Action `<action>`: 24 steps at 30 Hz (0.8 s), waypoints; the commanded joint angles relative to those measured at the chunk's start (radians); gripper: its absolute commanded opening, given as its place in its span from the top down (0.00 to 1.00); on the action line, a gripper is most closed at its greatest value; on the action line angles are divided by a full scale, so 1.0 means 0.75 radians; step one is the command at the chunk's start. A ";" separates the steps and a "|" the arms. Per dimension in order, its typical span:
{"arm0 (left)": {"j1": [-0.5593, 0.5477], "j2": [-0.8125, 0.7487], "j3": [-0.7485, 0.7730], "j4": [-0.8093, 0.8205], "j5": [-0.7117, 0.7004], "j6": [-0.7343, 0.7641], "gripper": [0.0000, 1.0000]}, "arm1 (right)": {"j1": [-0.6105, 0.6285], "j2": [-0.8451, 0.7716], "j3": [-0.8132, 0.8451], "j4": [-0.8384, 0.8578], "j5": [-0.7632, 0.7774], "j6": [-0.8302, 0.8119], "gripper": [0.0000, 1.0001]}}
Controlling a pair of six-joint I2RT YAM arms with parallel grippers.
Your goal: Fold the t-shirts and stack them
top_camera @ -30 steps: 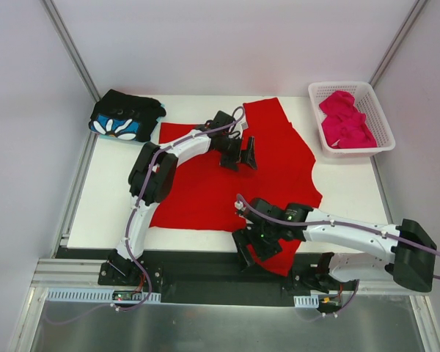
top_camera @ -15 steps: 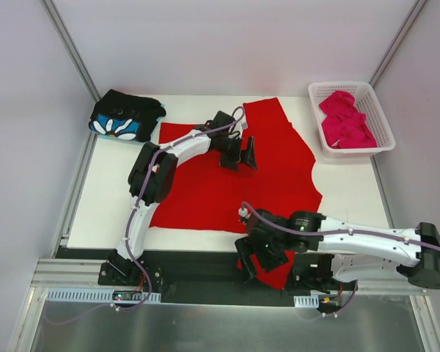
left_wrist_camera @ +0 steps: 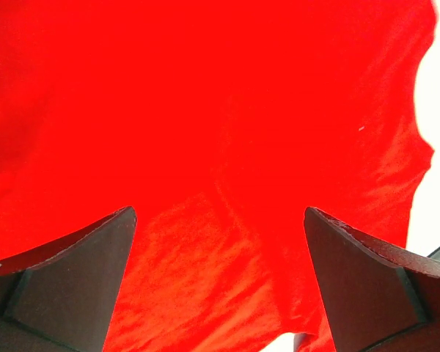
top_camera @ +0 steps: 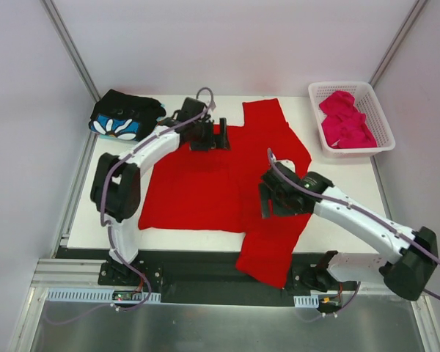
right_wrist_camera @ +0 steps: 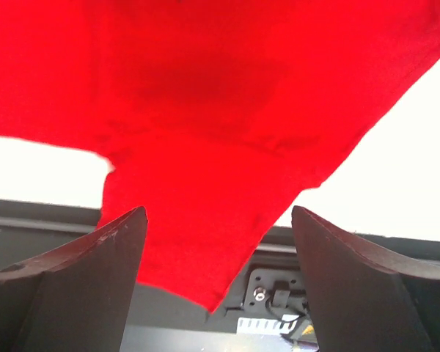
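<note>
My left claw (top_camera: 218, 137) and right claw (top_camera: 267, 201) hover released over the flat red shirt (top_camera: 198, 191); I reckon folding comes next, gripping the sleeve (top_camera: 268, 253) drooping at 6 o'clock

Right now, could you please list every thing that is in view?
red t-shirt: one, bright red, spread on the table, one part over the near edge
black t-shirt: one, black with blue-and-white flowers, folded, far left corner
pink t-shirt: one, magenta, crumpled in the basket
basket: one, white, far right corner
table: one, white, under everything
left gripper: one, black, open above the red t-shirt's far part
right gripper: one, black, open above its near right part
</note>
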 commanded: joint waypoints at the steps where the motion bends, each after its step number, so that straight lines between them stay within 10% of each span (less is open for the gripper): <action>1: 0.056 -0.187 0.017 -0.031 -0.024 0.030 0.01 | -0.092 0.170 0.051 0.126 -0.010 -0.198 0.16; 15: 0.170 -0.543 -0.666 -0.011 -0.159 -0.107 0.01 | -0.476 0.565 0.151 0.434 -0.276 -0.294 0.19; 24: 0.246 -0.504 -0.726 0.011 -0.116 -0.124 0.01 | -0.665 0.749 0.235 0.433 -0.413 -0.339 0.19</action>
